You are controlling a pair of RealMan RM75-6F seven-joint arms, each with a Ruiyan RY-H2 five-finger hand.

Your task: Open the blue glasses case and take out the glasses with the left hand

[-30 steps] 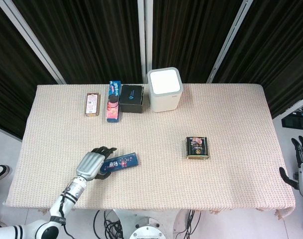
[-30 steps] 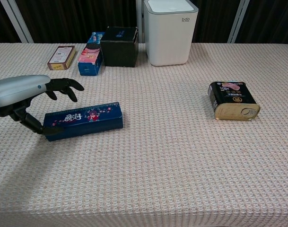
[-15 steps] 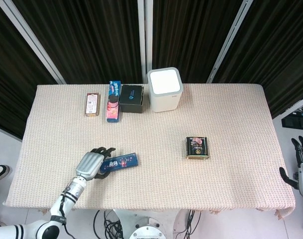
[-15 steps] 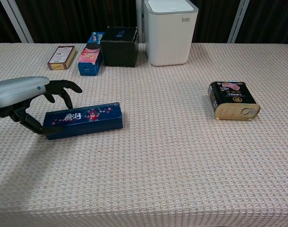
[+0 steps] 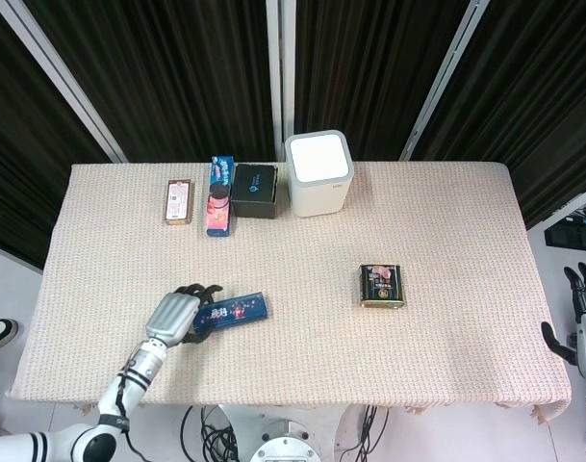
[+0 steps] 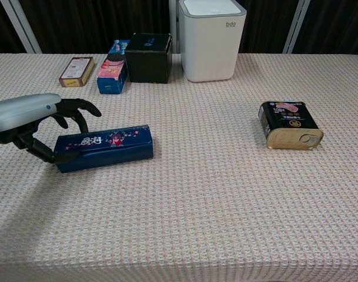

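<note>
The blue case [image 6: 104, 147] lies closed on the table [image 6: 214, 200] at about 8 o'clock from the tin [image 6: 289, 124], well apart from it. The left hand [image 6: 40, 120] is at the case's left end, fingers [image 6: 79, 111] curled over the top edge and thumb at the near long side, gripping it. The right hand [image 5: 583, 318] hangs off the table at 3 o'clock, fingers spread, holding nothing.

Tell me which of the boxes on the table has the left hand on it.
The blue glasses case, lying alone at the near left; the left hand grips its end. The others sit untouched along the far edge.
</note>
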